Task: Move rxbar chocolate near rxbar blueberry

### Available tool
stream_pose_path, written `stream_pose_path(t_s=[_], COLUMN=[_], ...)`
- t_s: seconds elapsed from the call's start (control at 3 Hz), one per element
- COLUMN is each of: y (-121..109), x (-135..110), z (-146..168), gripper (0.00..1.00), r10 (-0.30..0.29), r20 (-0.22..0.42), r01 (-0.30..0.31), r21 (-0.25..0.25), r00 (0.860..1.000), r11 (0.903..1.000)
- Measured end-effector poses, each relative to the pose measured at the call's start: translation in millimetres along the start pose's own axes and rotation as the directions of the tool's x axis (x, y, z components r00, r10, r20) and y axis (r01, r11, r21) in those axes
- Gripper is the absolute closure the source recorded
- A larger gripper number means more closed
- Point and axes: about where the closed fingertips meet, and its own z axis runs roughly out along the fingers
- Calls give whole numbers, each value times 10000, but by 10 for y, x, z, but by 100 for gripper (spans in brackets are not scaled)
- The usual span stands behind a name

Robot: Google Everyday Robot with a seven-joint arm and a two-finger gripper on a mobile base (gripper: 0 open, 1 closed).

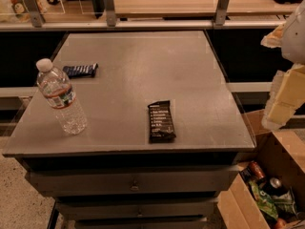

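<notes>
While your gripper (pixel 282 101) hangs right of the table (pixel 143 56), you cannot tell its grip, rxbar chocolate (pixel 161 121) front-centre, rxbar blueberry (pixel 80 70) back-left.

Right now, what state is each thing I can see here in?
rxbar chocolate: lying flat near the table's front edge, not held.
rxbar blueberry: lying flat at the back left, apart from it.
water bottle: upright, cap on.
gripper: raised right of the table, touching neither bar.
cardboard box: open, on the floor.
drawer: shut.
</notes>
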Motion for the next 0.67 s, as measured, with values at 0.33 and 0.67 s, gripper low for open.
stream_pose_path(t_s=[0.33, 0.67], y=[0, 25], x=[0, -275], z=[0, 71], gripper=[0, 0], r10=[0, -476], r20=[1, 554], r01=[0, 481], r21=[2, -70], r00=[10000, 9973], r11=[10000, 9988])
